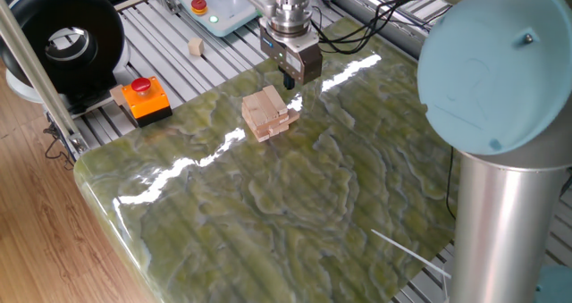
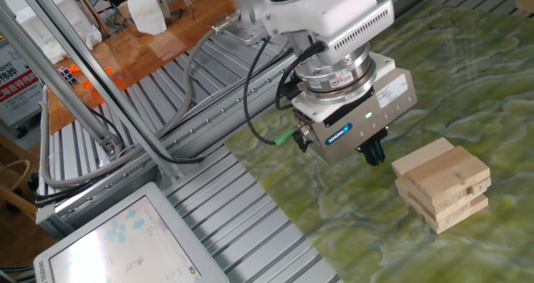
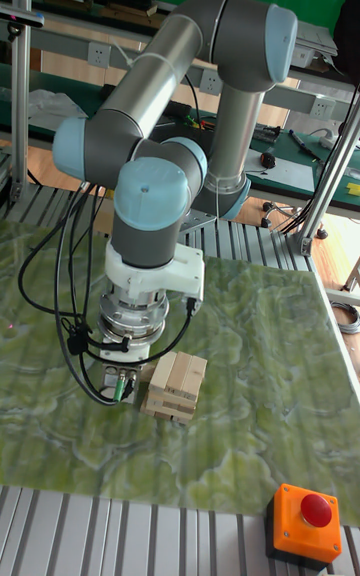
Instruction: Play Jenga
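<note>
The Jenga stack [image 1: 268, 113] is a low pile of pale wooden bars in crosswise layers on the green marbled table; it also shows in the other fixed view [image 2: 442, 183] and the tall fixed view [image 3: 174, 386]. My gripper [image 1: 288, 80] hangs just behind the stack, tips down near the table. Its dark fingertips [image 2: 373, 154] look pressed together with nothing between them, a short gap from the stack's side. In the tall fixed view the wrist hides the fingertips.
An orange box with a red stop button [image 1: 143, 98] sits at the table's left edge. A small wooden cube [image 1: 195, 46] lies on the slatted metal beyond it. A control tablet [image 2: 125, 241] and cables lie near the arm. The robot's thick base column [image 1: 509, 187] stands at right.
</note>
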Controlling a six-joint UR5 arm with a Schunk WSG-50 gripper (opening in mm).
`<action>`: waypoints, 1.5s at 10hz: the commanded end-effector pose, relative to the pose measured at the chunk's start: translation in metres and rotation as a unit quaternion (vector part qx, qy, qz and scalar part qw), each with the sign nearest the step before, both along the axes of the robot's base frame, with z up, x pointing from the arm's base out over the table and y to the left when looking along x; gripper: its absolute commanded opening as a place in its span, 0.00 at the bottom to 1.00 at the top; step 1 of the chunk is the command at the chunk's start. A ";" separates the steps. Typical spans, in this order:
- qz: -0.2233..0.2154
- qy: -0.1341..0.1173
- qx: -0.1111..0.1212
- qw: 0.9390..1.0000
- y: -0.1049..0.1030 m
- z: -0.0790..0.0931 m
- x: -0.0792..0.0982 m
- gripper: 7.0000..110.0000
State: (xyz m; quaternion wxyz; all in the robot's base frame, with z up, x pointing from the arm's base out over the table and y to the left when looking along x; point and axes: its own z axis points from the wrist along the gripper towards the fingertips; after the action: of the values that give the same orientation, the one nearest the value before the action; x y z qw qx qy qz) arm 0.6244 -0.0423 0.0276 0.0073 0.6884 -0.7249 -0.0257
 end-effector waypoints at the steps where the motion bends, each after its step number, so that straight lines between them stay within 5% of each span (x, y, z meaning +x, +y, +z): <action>1: -0.002 0.003 -0.001 1.000 0.000 0.006 -0.014 0.00; 4: 0.000 -0.004 -0.001 1.000 0.006 0.009 -0.020 0.00; 5: 0.009 -0.007 0.006 1.000 0.009 0.009 -0.019 0.15; 7: 0.006 -0.004 0.011 1.000 0.010 0.010 -0.023 0.15; 8: 0.000 -0.002 0.014 1.000 0.011 0.010 -0.024 0.36; 13: -0.005 0.004 0.027 1.000 0.010 0.000 -0.027 0.36; 15: 0.019 -0.016 0.036 0.999 0.014 -0.007 -0.021 0.36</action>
State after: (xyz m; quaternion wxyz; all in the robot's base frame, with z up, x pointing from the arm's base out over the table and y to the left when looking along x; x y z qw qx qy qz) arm 0.5990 -0.0327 0.0258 -0.0082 0.6926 -0.7202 -0.0397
